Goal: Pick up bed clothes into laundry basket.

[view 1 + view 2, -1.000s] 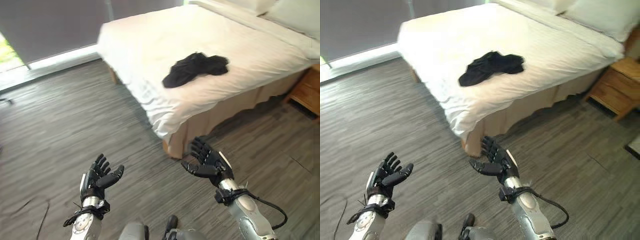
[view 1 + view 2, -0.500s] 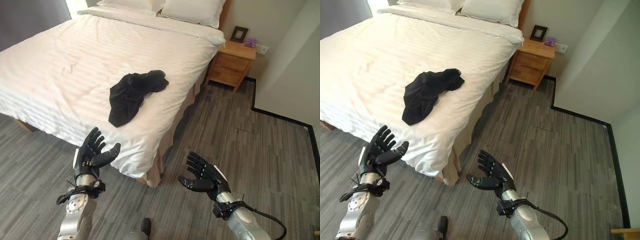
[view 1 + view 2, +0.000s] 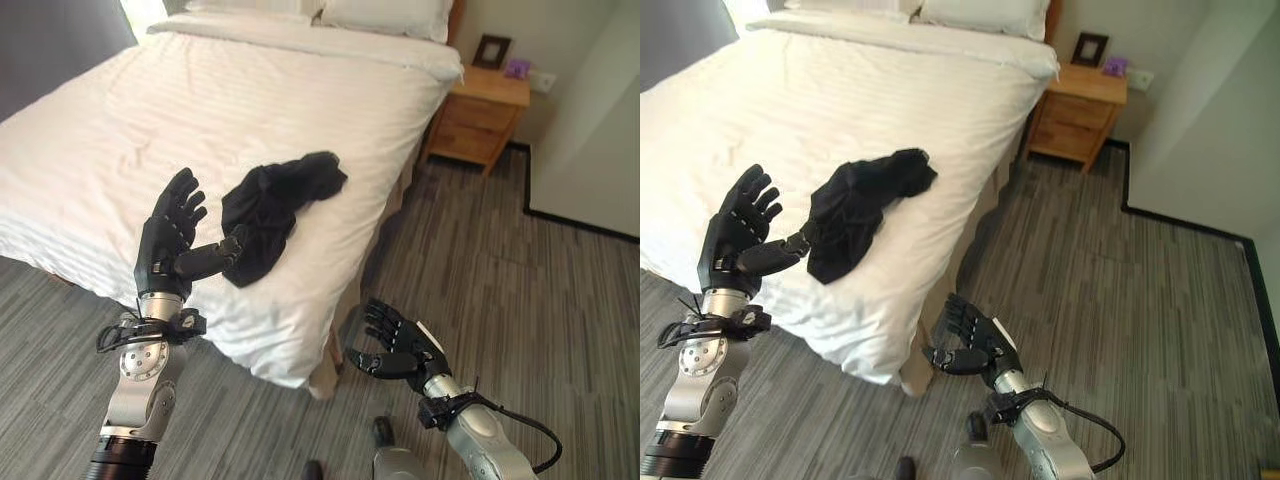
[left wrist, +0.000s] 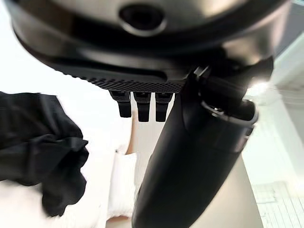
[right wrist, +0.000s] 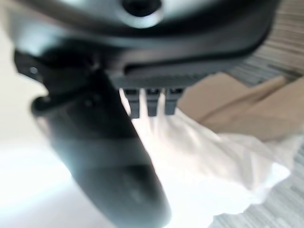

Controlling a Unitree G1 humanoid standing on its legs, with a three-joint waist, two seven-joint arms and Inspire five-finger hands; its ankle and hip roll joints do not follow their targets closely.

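reaching for the dark clothes on the bed

the black clothes lie in a crumpled heap on the white bed, near its side edge, so the robot can get to them from the floor. the left hand is held up over the bed just beside the heap, with its fingers spread wide and its thumb pointing at the cloth. it holds nothing. i think it is getting ready to come down and grab.

the right hand is low, near the corner of the bed, over the floor. its fingers are loose and open and it holds nothing too. it looks like it is just waiting.

a wooden nightstand stands by the far side of the bed, with a small frame on top.

i cannot see a laundry basket. the heap is bunched up, so i cannot tell if it is one piece of clothing or more.
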